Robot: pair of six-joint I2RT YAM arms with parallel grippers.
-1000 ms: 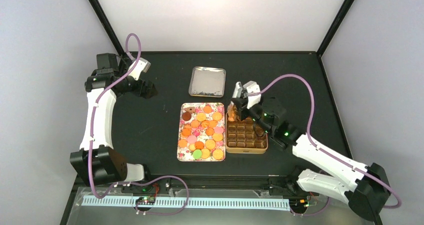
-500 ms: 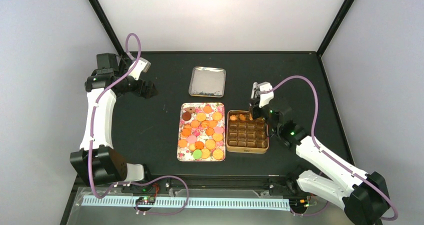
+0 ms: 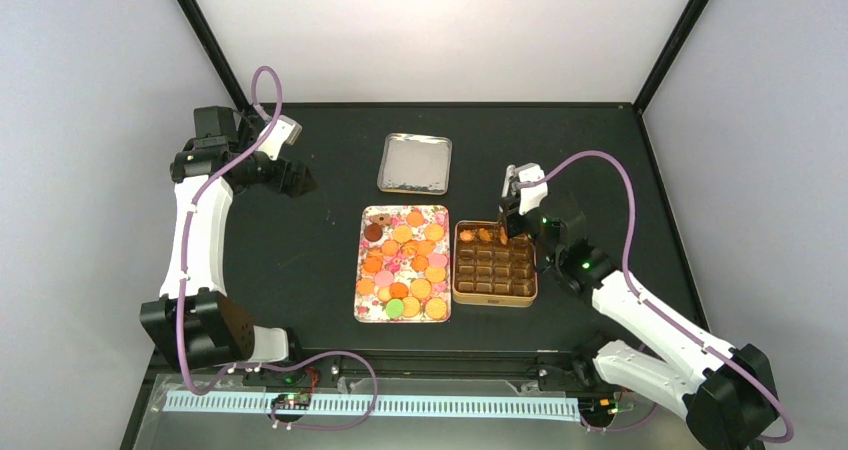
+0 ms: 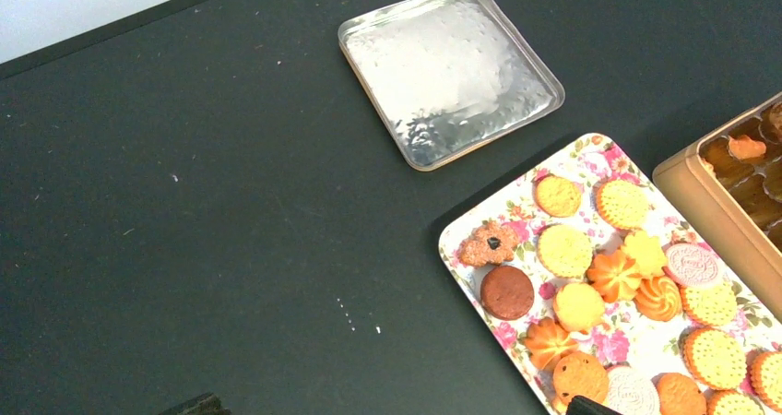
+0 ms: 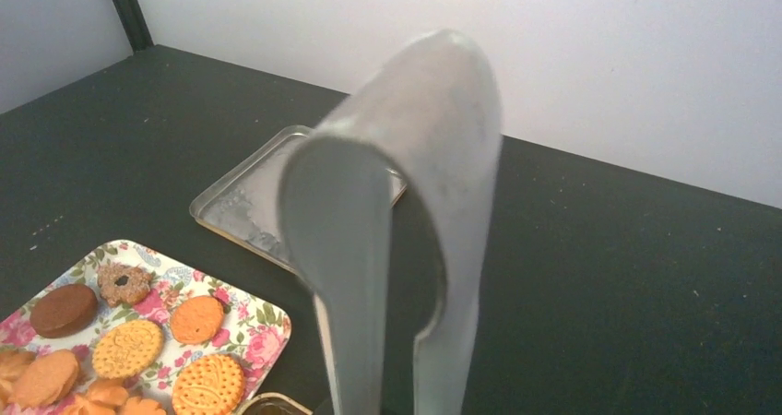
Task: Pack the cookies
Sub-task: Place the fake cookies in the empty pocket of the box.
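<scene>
Silvery tongs (image 5: 443, 157), blurred, apparently gripped by right pincer (image 3: 506, 218); left pincer (image 3: 303, 182) wide open, empty.

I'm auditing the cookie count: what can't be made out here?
- Right gripper: tips cut off by the right wrist view's bottom edge, so its exact grip on the tongs is hidden.
- Cookies in the tin: top view, too small to count.
- Floral tray: near end cut off, left wrist view.

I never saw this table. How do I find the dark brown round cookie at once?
On the black table lies a flowered tray, left of the brown tin. Near its far left corner, just nearer than a flower-shaped cookie, sits the dark brown cookie. It alone is smooth and chocolate-dark; its neighbours are orange, yellow or lighter brown.
</scene>
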